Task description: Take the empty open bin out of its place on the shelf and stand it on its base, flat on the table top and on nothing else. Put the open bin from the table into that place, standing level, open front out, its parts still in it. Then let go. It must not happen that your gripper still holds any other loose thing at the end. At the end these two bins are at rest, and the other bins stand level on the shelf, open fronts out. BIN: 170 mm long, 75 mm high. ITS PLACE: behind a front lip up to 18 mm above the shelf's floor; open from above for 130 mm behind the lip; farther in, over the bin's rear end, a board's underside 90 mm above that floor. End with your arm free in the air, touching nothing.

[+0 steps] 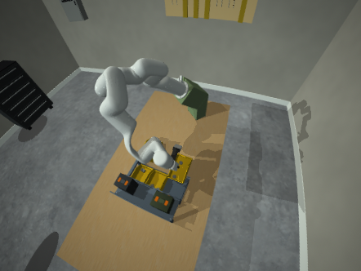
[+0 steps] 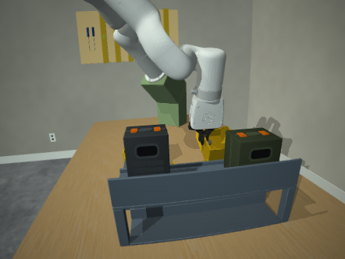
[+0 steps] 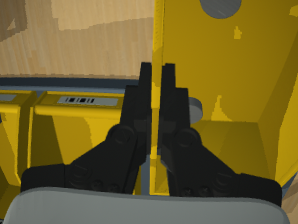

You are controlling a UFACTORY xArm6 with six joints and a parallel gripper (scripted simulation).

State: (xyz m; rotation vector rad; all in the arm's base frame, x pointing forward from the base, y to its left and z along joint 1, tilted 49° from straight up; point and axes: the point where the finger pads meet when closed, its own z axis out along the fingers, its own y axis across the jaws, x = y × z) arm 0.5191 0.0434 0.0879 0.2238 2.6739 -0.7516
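Observation:
The bin with parts point(image 1: 184, 163) point(image 2: 215, 153) point(image 3: 235, 65) hangs from my gripper point(image 1: 176, 166) point(image 2: 204, 141) point(image 3: 157, 82), which is shut on its side wall, one finger inside and one outside. Grey round parts point(image 3: 220, 6) lie in it. The bin is in front of the right part of the shelf point(image 1: 178, 189) point(image 2: 203, 189), its rear end over the shelf's front edge. Whether it touches the shelf or is tilted slightly, I cannot tell. Behind my wrist in the top view, a yellow edge point(image 1: 148, 141) shows on the table; the arm hides most of that bin.
Two other yellow bins point(image 1: 142, 173) point(image 1: 158, 179) stand side by side on the shelf, left of the held bin. A black case point(image 1: 126, 184) point(image 2: 146, 152) and a dark green case point(image 1: 162, 202) point(image 2: 254, 148) stand on the shelf's upper board, toward its rear.

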